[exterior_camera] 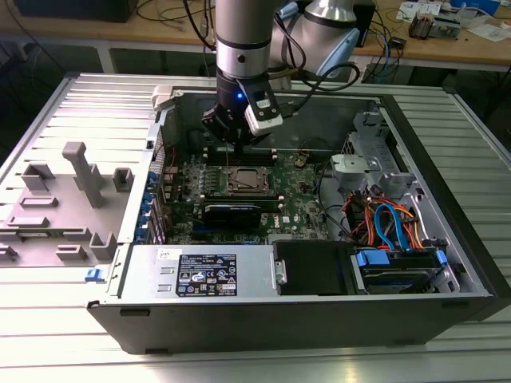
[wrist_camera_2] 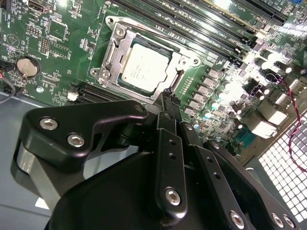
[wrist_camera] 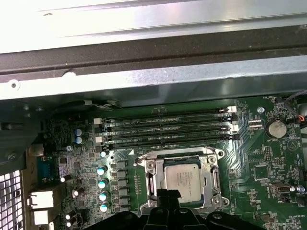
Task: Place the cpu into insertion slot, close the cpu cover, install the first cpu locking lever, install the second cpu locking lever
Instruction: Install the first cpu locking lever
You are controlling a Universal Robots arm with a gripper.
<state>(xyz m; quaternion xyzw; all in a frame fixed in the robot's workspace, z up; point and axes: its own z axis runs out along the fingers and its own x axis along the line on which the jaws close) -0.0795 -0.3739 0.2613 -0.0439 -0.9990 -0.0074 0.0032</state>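
Gripper (wrist_camera_2: 166, 98): fingers closed together, holding nothing, tips at insertion slot (wrist_camera_2: 109, 52) rim
cpu (wrist_camera_2: 144, 67): seated in insertion slot, mid motherboard (wrist_camera_2: 57, 52)
cpu cover (wrist_camera_2: 181, 60): down flat, framing cpu

- On my feed the cpu (wrist_camera_2: 144, 71) has a dull silver-grey top with faint dark print.
- The cpu cover (wrist_camera_2: 111, 53) is bright grey metal.
- The motherboard (wrist_camera_2: 57, 52) is green, speckled with small silver and black parts.
- The memory slots (wrist_camera: 168, 129) read as long black stripes with whitish ends.
- My gripper (wrist_camera_2: 166, 99) is matte black with silver screw heads.
- In the exterior view, the cables (exterior_camera: 389, 225) are orange, blue and red, and the table (exterior_camera: 88, 100) is ribbed silver.
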